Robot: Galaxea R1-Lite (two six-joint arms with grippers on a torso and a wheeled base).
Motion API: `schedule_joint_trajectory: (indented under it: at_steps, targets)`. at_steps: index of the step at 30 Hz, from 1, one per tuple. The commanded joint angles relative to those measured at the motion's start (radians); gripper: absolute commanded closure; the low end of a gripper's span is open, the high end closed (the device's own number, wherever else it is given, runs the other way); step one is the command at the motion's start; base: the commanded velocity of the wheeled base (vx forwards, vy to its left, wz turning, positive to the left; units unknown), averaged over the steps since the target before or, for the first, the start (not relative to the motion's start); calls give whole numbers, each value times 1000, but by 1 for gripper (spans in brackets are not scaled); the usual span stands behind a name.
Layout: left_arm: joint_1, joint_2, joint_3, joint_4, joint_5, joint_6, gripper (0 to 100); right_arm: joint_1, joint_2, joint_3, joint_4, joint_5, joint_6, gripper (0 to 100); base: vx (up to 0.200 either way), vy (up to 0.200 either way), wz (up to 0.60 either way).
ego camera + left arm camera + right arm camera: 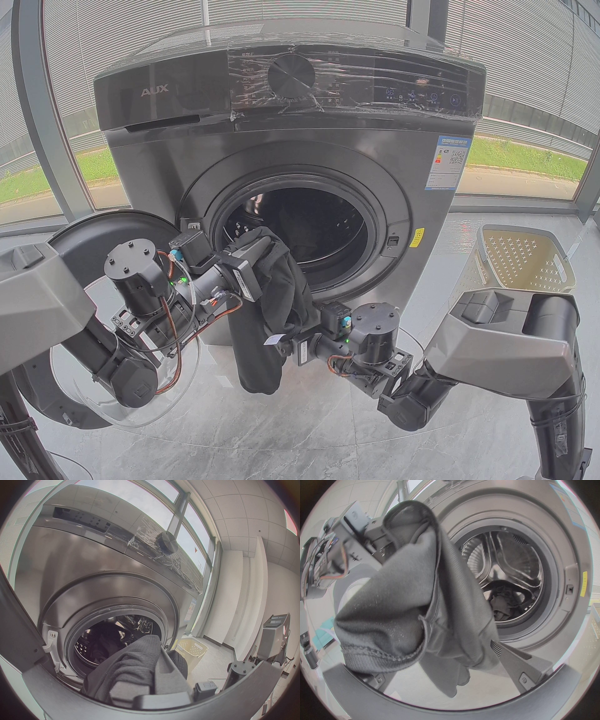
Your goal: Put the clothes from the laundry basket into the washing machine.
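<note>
Clamps dark garment (281, 294) in the closed fingers of left gripper (255, 248), at the left rim of the open mouth of the washing machine (387, 162). Lets the cloth hang down past the lower rim. Rests right gripper (284, 342) against the garment's lower fold, fingers (515, 661) spread apart. Holds more dark clothes (503, 600) inside the drum. Has laundry basket (525, 256) standing on the floor by the machine's right side.

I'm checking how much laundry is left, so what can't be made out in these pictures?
Floor of the laundry basket: head view, the right arm covers it; left wrist view, too small.
Lower left of the drum: head view, the dark garment hangs before it.
The clothes inside: right wrist view, one dark heap in shadow; pieces cannot be counted.
</note>
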Motion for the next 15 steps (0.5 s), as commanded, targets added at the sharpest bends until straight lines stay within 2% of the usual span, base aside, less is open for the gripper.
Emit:
schedule_joint_trajectory:
  at_steps: [1, 5, 15]
  targets:
    - [2, 2, 0, 0, 0, -2, 100, -42, -17, -20, 2, -21, 4, 0, 0, 0, 0]
    - [2, 0, 0, 0, -2, -2, 100, -57, -17, -27, 2, -22, 6, 0, 0, 0, 0]
    - [0, -1, 0, 0, -2, -4, 100, -39, -3, -43, 0, -21, 4, 0, 0, 0, 0]
